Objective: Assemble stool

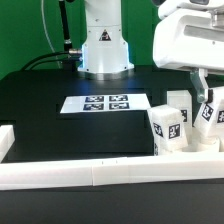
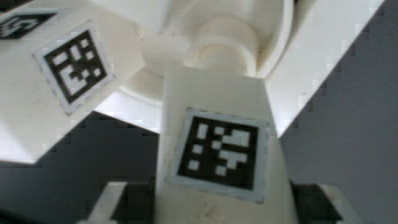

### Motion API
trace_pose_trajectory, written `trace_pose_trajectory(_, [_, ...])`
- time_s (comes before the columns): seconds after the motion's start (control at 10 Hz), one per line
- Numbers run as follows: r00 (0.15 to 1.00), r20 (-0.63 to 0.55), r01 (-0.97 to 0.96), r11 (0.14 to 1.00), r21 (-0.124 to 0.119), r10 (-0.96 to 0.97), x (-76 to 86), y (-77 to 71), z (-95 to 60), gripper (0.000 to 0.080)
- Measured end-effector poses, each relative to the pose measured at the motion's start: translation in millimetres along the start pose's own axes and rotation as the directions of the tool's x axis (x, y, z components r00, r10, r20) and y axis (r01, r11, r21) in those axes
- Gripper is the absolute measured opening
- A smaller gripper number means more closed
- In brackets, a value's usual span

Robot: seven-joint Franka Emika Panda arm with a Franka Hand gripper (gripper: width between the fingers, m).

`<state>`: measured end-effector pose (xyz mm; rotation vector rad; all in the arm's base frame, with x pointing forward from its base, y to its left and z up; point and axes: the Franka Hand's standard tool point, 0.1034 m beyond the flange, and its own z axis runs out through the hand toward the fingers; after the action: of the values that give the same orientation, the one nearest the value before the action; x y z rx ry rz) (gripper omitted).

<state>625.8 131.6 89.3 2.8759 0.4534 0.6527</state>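
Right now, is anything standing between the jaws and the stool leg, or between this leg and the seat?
Nothing visible. The tagged leg already lies between the jaws of the gripper, and its far end reaches the round seat with nothing between them. A second leg stands close beside it, not in the way.

A black table top [image 1: 60,85] fills the middle of the exterior view, edged by long white border rails [image 1: 70,172] along its near side. The marker board [image 1: 105,103] lies flat on it. Behind, a plain green backdrop and dark cables [image 1: 62,30] stand under even light.
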Motion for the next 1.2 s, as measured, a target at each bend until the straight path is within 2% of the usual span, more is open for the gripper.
trace_pose_trajectory(0.6, [0.998, -0.063, -0.014, 1.000, 0.006, 0.014, -5.3, -2.8, 5.5, 0.0325])
trace_pose_trajectory(0.7, [0.998, -0.063, -0.019, 1.000, 0.006, 0.019, -5.5, -2.6, 5.6, 0.0379])
trace_pose_trajectory(0.8, [0.998, -0.063, -0.019, 1.000, 0.006, 0.020, -5.4, -2.6, 5.6, 0.0514])
trace_pose_trajectory(0.9, [0.998, -0.063, -0.019, 1.000, 0.006, 0.019, -5.4, -2.5, 5.6, 0.0514])
trace_pose_trajectory(1.0, [0.998, -0.063, -0.025, 1.000, 0.007, 0.025, -5.4, -2.1, 5.6, 0.0620])
trace_pose_trajectory(1.2, [0.998, -0.063, -0.024, 1.000, 0.007, 0.025, -5.4, -2.1, 5.6, 0.0641])
